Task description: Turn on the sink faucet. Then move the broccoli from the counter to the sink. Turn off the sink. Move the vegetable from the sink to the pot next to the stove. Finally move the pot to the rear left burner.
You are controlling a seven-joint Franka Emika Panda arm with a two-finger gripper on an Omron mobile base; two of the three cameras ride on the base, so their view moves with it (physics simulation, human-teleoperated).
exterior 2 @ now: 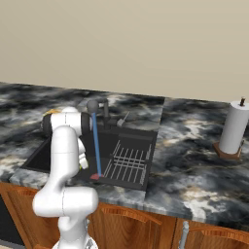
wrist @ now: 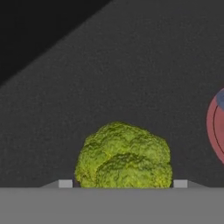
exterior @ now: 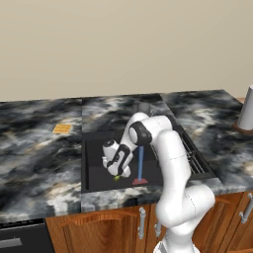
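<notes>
— Broccoli (wrist: pixel 124 156): where is it?

— Low in the sink (exterior: pixel 99 170), on the dark floor of the basin. In the left base view a speck of green (exterior: pixel 117 178) shows right under the hand.

— And the gripper (wrist: pixel 120 183)?

— Down inside the basin, straddling the floret. The two finger tips (wrist: pixel 65 183) sit one on each side of it, spread about as wide as the floret. Whether they press on it or stand just clear, I cannot tell.

— Is the water on?

— A thin blue stream (exterior: pixel 141 164) falls from the faucet (exterior 2: pixel 93 105) onto the red drain disc (exterior: pixel 140 182), just beside the broccoli.

— Anything else around?

— A wire rack (exterior 2: pixel 129 160) in the right part of the basin, an orange waffle square (exterior: pixel 62 128) on the counter (exterior: pixel 34 163) to the left, and a paper towel roll (exterior 2: pixel 233 129) well off to the right.
</notes>
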